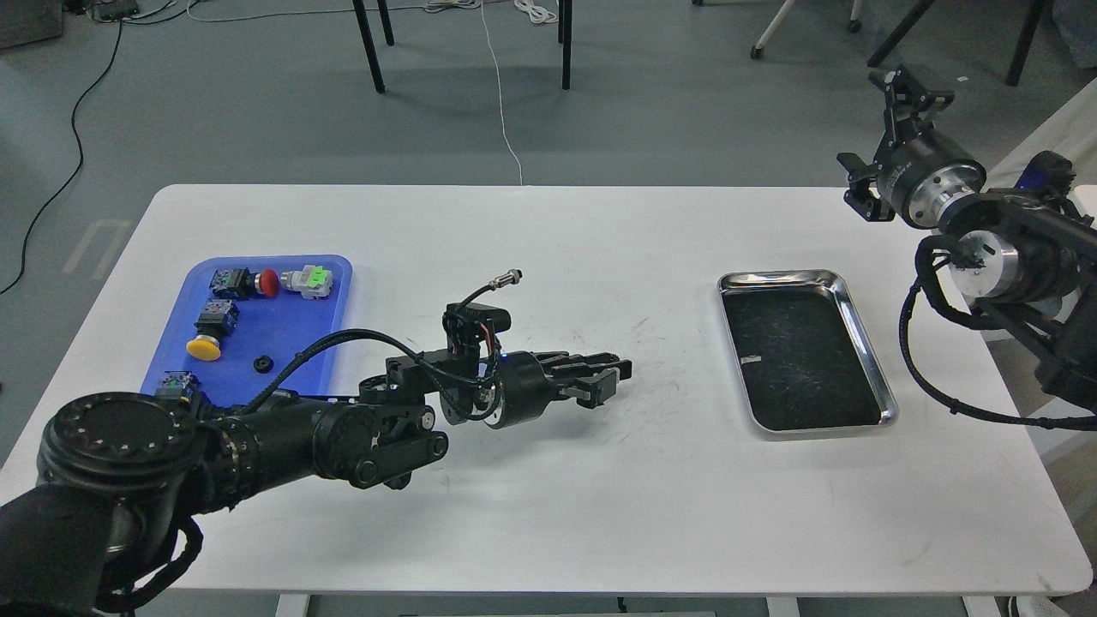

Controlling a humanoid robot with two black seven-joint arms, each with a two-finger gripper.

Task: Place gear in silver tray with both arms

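Observation:
The silver tray (864,339) lies on the right part of the white table, its dark scuffed floor bare. A small black gear-like ring (261,363) lies on the blue tray (283,330) at the left. My left gripper (610,380) reaches over the table's middle, pointing right toward the silver tray and well short of it. Its dark fingers lie close together, and I cannot tell whether they hold anything. My right gripper (913,86) is raised beyond the table's far right corner, pointing roughly level, with its fingers apart and empty.
The blue tray also holds a red push button (267,282), a green-and-white switch (310,279), a yellow push button (204,347) and other small switch parts. Chair legs and cables are on the floor behind the table.

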